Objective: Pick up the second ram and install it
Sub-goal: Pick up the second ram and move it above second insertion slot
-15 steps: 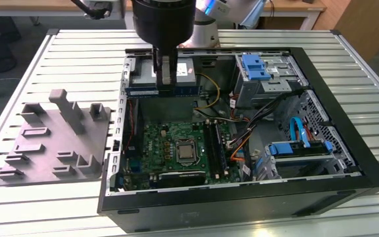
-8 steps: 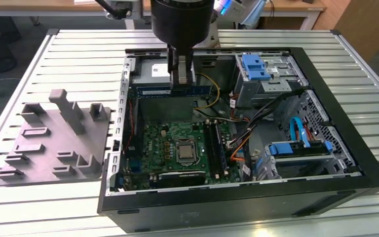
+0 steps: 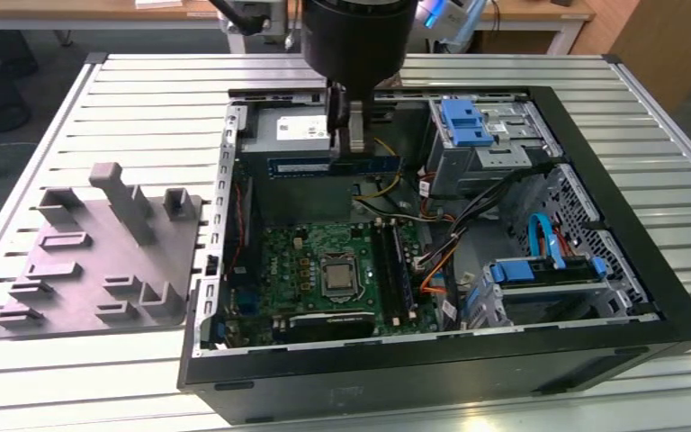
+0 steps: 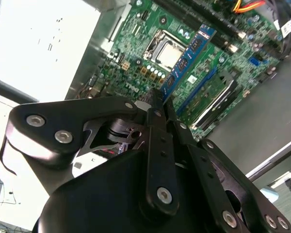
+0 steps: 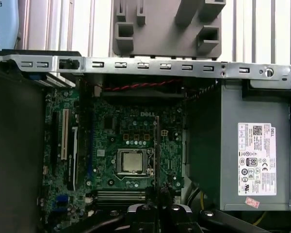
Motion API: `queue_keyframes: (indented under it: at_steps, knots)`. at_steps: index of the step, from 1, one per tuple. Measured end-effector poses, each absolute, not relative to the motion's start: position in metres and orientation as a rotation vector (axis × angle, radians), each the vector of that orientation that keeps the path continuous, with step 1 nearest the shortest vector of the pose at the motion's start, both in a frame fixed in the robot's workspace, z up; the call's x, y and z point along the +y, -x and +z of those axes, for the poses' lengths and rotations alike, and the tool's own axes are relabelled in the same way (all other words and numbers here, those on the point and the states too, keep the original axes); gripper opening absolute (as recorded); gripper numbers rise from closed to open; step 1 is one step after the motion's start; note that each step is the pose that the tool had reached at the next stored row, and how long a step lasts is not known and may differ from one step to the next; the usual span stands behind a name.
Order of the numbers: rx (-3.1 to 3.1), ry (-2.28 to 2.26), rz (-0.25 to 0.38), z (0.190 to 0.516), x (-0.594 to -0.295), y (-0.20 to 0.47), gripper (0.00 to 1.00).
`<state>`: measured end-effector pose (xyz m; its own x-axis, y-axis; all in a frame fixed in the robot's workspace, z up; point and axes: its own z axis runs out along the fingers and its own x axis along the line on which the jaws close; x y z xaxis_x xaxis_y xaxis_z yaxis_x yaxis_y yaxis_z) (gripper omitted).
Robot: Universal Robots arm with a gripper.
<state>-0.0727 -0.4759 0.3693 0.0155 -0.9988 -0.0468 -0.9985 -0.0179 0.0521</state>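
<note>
Grip: my black end effector [image 4: 157, 102] pinches the second ram [image 4: 186, 60], a thin blue memory stick, near mid-length to keep it level.
Below: green motherboard [image 4: 136, 34] inside the open black computer case [image 3: 633, 297], slots facing up to receive it.

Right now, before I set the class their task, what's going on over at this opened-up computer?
The robot arm's black end effector is shut on the thin, flat, blue second ram stick, holding it on edge in the air inside the open black computer case. The stick hangs above the green motherboard and is not yet seated in a slot. A grey plastic tray with raised blocks lies on the slatted table, at the exterior view's left of the case.
</note>
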Motion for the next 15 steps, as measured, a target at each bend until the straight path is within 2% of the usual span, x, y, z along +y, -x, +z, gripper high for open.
queue_keyframes:
  at_steps: [15]
  knots:
    - [-2.196,-2.233,-0.114,0.369,-0.476,0.043,0.14]
